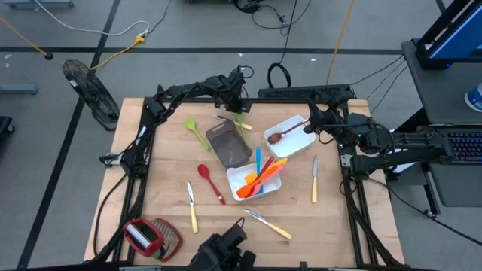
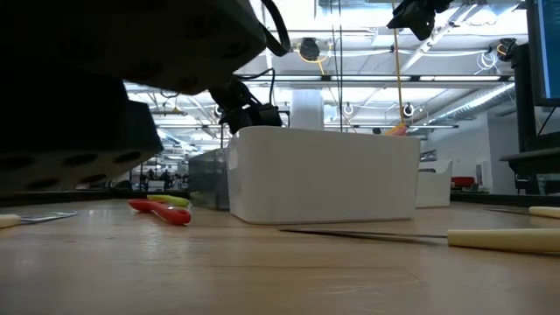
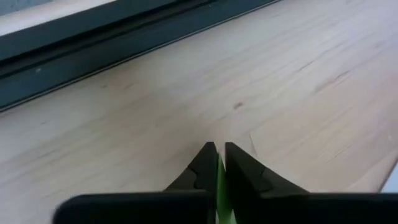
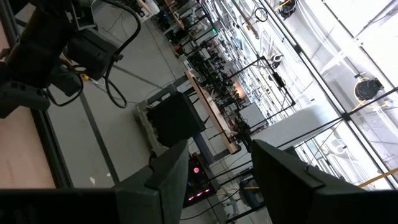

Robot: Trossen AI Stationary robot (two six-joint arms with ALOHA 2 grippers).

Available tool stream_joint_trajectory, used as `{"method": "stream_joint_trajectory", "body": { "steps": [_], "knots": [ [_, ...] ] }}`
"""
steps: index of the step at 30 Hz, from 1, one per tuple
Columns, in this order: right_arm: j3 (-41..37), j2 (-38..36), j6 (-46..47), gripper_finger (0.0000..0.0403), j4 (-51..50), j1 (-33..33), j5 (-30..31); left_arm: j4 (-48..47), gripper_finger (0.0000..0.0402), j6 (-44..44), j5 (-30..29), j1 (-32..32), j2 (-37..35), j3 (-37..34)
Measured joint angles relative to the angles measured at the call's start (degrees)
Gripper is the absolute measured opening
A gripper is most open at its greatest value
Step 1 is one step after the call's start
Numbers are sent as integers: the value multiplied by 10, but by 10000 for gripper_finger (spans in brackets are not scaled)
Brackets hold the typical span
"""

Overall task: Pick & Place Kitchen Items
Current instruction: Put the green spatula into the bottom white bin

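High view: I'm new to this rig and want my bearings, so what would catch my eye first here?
Probably the white tray at the table's middle, bristling with orange, red and blue utensils. Next, the left gripper near the far edge, shut on a green utensil, with a second white tray holding a brown wooden spoon to its right. The right gripper hangs open, raised, beside that tray.

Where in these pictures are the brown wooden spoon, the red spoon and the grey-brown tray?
brown wooden spoon [image 1: 276, 138]: high view, on its bowl.
red spoon [image 1: 203, 171]: high view, on its bowl.
grey-brown tray [image 1: 228, 145]: high view, on its floor.
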Motion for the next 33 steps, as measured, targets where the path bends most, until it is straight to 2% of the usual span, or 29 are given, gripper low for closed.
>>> {"method": "stream_joint_trajectory", "body": {
  "steps": [14,22,33],
  "knots": [
    [0,0,0,169,0,0,0,31,5,-14,27,19,-8,-1],
    [0,0,0,169,0,0,0,40,3,-18,27,29,-39,-1],
    [0,0,0,169,0,0,0,117,2,-49,32,54,-100,-1]
  ]
}}
